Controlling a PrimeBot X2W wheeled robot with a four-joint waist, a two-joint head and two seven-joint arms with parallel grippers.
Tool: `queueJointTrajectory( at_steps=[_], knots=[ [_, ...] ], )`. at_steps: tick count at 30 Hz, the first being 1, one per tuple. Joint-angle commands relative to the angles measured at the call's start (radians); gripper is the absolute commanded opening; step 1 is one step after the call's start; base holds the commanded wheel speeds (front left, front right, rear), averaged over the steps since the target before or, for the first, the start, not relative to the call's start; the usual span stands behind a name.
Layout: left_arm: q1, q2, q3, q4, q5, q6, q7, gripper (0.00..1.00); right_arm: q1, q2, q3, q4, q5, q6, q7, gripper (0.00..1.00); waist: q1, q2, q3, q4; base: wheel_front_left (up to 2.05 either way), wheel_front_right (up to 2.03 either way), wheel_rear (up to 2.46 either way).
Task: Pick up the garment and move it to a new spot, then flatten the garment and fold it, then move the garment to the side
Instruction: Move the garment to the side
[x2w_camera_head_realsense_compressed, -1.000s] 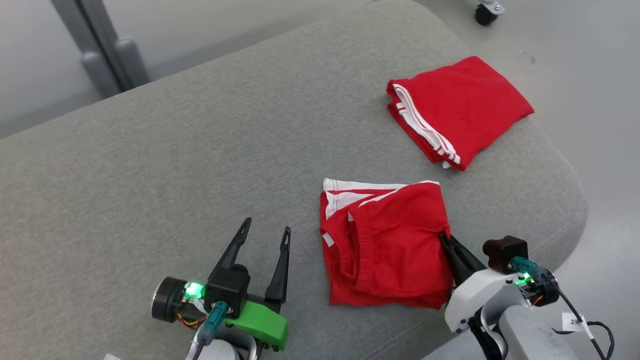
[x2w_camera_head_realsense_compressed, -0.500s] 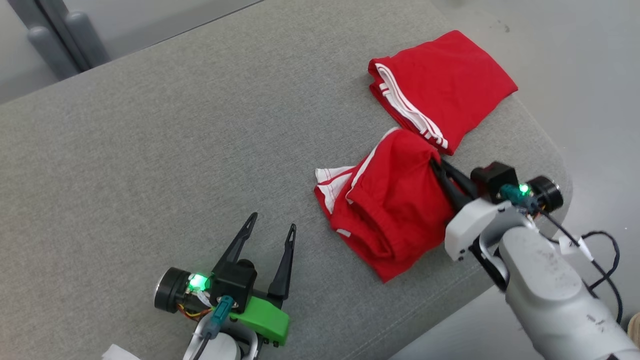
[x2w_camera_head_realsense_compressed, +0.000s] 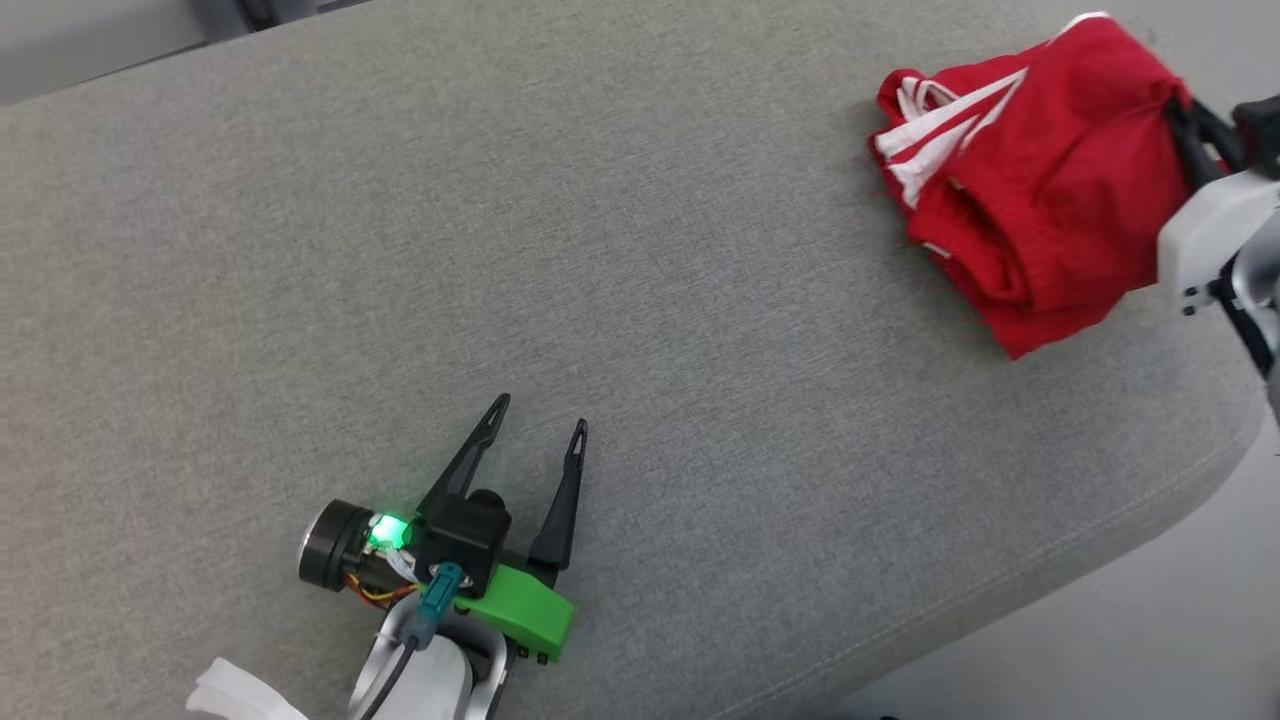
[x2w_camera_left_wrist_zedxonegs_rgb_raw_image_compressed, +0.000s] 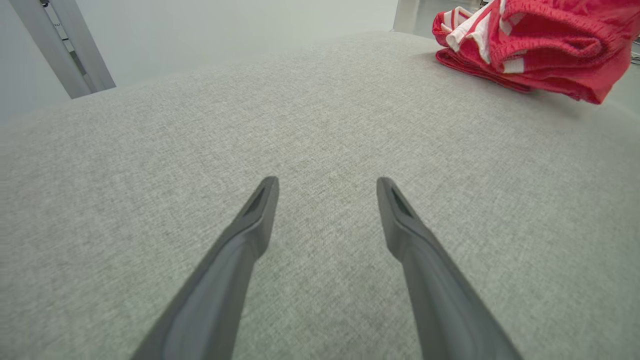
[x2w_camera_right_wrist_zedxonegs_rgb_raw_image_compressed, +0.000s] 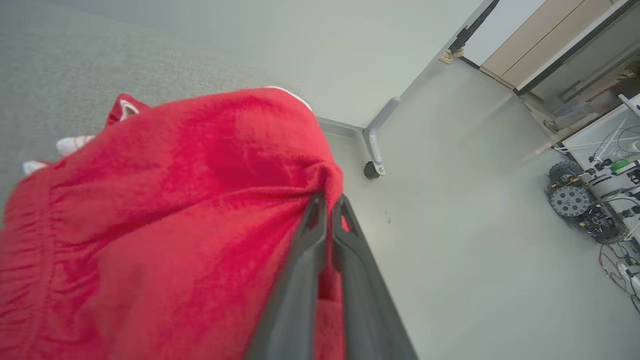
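The garment (x2w_camera_head_realsense_compressed: 1040, 190) is red knit cloth with white side stripes and a gathered elastic waistband, apparently shorts, bunched into a loose, rumpled fold. It sits at the far right end of the grey upholstered worktop (x2w_camera_head_realsense_compressed: 600, 250), striped end over another folded red garment, its near corner lifted clear. The right pincer (x2w_camera_head_realsense_compressed: 1178, 105) is clamped on its right edge, where the cloth gathers into creases
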Motion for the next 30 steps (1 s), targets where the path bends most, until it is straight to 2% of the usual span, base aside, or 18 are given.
queueJointTrajectory(
  at_steps=[1, 2, 3, 4, 7, 10, 16, 19, 24, 30],
  knots=[
    [-0.022, 0.011, 0.004, 0.003, 0.014, -0.005, -0.002, 1.0, -0.016, -0.02, -0.023, 0.029, -0.022, -0.002, -0.002, 0.0, 0.0, -0.0001, 0.043, 0.047, 0.0, 0.0, 0.0],
    [-0.025, 0.011, 0.005, 0.005, 0.015, -0.005, -0.002, 1.0, -0.023, -0.034, -0.038, 0.044, -0.039, -0.002, -0.002, 0.2, 0.0, -0.0001, 0.048, 0.051, 0.0, 0.0, 0.0],
    [-0.028, 0.012, 0.007, 0.006, 0.016, -0.003, -0.002, 1.0, -0.029, -0.049, -0.064, 0.062, -0.058, -0.002, -0.003, 0.72, 0.0, -0.0001, 0.052, 0.056, 0.0, 0.0, 0.0],
    [-0.031, 0.013, 0.009, 0.006, 0.017, -0.003, -0.002, 1.0, -0.03, -0.054, -0.085, 0.075, -0.072, -0.002, -0.003, 1.0, 0.0, -0.0001, 0.055, 0.058, 0.0, 0.0, 0.0],
    [-0.034, 0.014, 0.012, 0.01, 0.02, -0.002, -0.002, 1.0, -0.022, -0.055, -0.178, 0.098, -0.109, -0.002, -0.004, 1.0, 0.0, -0.0001, 0.059, 0.065, 0.0, 0.0, 0.0],
    [-0.041, 0.014, 0.018, 0.012, 0.015, 0.004, -0.002, 1.0, 0.008, -0.035, -0.264, 0.061, -0.148, -0.002, -0.004, 1.0, 0.0, -0.0001, 0.055, 0.067, 0.0, 0.0, 0.0],
    [-0.031, 0.012, 0.044, 0.001, 0.002, 0.024, -0.002, 1.0, 0.101, 0.099, -0.401, -0.204, -0.194, -0.002, -0.004, 1.0, 0.0, -0.0001, 0.024, 0.071, 0.0, 0.0, 0.0],
    [-0.022, 0.011, 0.062, -0.005, -0.002, 0.034, -0.002, 1.0, 0.157, 0.176, -0.416, -0.37, -0.169, -0.002, -0.003, 1.0, 0.0, -0.0001, 0.002, 0.079, 0.0, 0.0, 0.0],
    [-0.001, 0.011, 0.11, -0.018, -0.015, 0.055, -0.002, 1.0, 0.253, 0.267, -0.364, -0.596, -0.097, -0.002, -0.003, 1.0, 0.0, -0.0001, -0.037, 0.103, 0.0, 0.0, 0.0],
    [0.023, 0.008, 0.174, -0.038, -0.037, 0.084, -0.002, 1.0, 0.369, 0.331, -0.34, -0.743, -0.01, -0.002, -0.003, 1.0, 0.0, -0.0001, -0.081, 0.151, 0.0, 0.0, 0.0]
  ],
)
